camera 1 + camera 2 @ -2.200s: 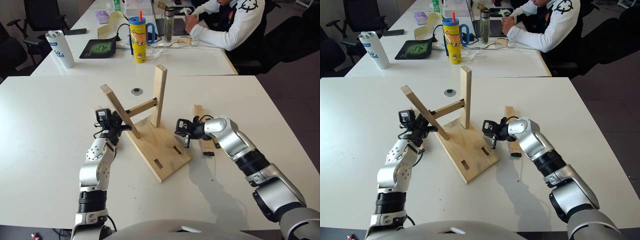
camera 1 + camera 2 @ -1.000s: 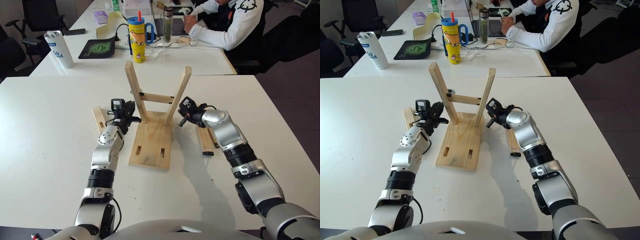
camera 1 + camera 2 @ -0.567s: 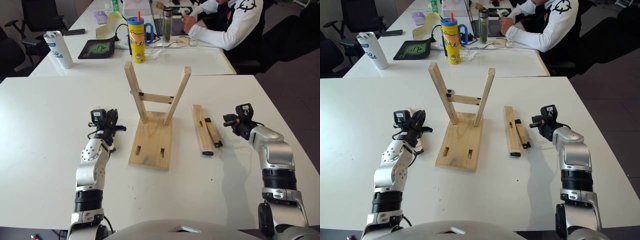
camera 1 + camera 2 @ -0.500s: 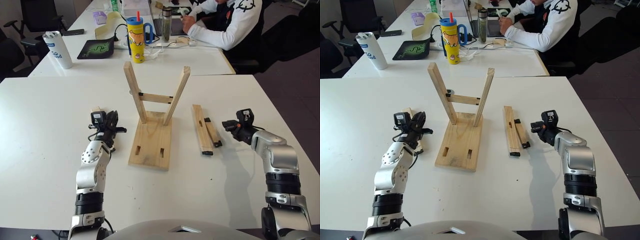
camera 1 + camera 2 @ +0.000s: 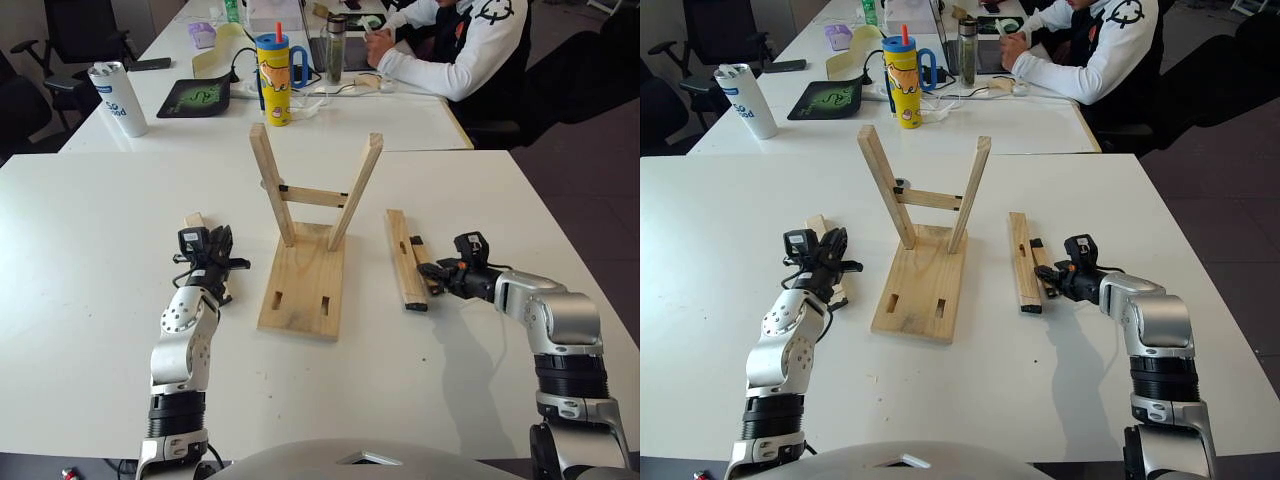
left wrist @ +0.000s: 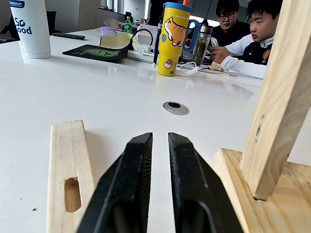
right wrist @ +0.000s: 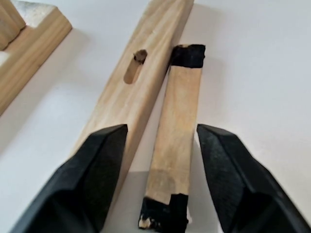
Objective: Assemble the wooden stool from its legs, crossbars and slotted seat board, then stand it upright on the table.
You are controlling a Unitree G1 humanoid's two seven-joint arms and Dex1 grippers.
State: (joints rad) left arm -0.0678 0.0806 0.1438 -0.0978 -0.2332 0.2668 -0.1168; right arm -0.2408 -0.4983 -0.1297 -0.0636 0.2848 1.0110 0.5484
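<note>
The slotted seat board (image 5: 300, 285) lies flat mid-table. Two legs (image 5: 272, 185) (image 5: 356, 190) stand in it, leaning apart and joined by a crossbar (image 5: 312, 196). To its right lie a loose leg (image 5: 401, 257) and a short black-ended crossbar (image 7: 177, 121). My right gripper (image 5: 437, 275) is low at their near ends, open, with its fingers either side of the short crossbar and one finger (image 7: 95, 165) over the loose leg. Another loose leg (image 6: 70, 174) lies left of the board. My left gripper (image 5: 228, 255) rests beside it, shut and holding nothing.
A round grommet (image 6: 174, 108) sits in the table behind the board. The table beyond holds a yellow cup (image 5: 275, 78), a white tumbler (image 5: 120, 97), a mat and bottles, with a seated person at its far right. Bare white table lies in front of the board.
The board with its two legs swung round to lie straight, and both grippers drew away from it. The right gripper swung out right, then came in low around the short crossbar.
</note>
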